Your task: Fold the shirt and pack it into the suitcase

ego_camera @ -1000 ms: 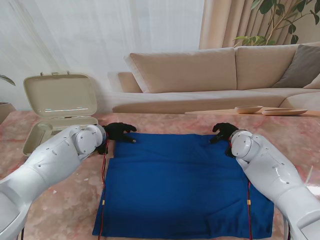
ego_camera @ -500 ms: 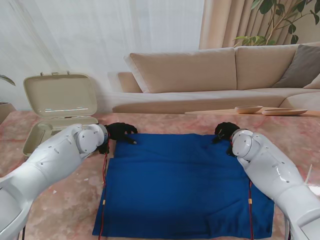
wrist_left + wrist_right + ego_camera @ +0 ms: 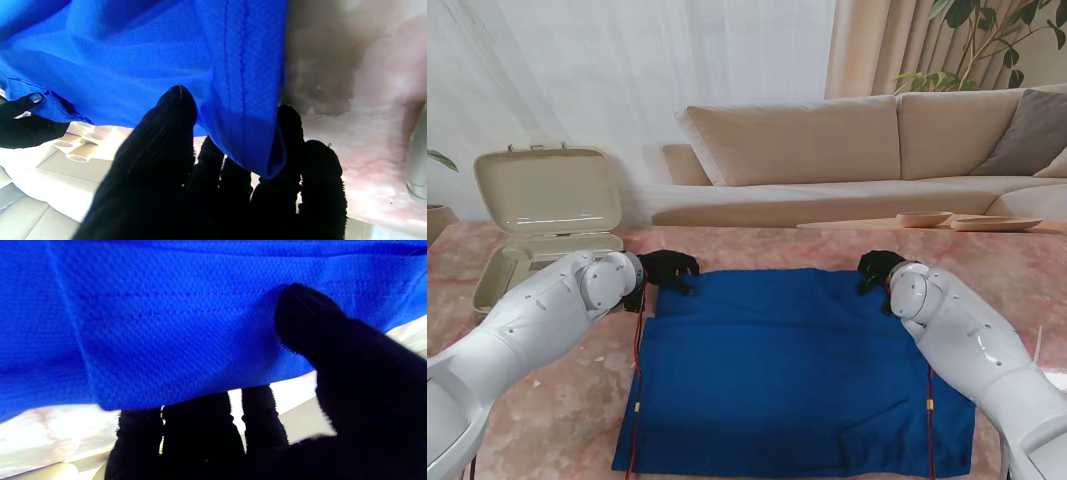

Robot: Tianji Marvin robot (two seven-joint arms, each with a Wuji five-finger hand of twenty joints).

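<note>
Left hand (image 3: 670,270), right hand (image 3: 878,269) partly open, closing.

Bare table (image 3: 557,400) left of the shirt (image 3: 787,370); open suitcase (image 3: 545,215) beyond, lid upright at its far side.

Your shirt (image 3: 787,370) is matt blue knit cloth, fine-textured; surface (image 3: 547,410) glossy pink marble-look; suitcase (image 3: 547,200) smooth beige plastic; fingers (image 3: 160,146) in black knit fabric.

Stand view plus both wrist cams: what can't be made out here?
- Suitcase interior: stand view, left arm covers the base.
- Left hand and right hand fingertips: wrist views, behind the cloth.
</note>
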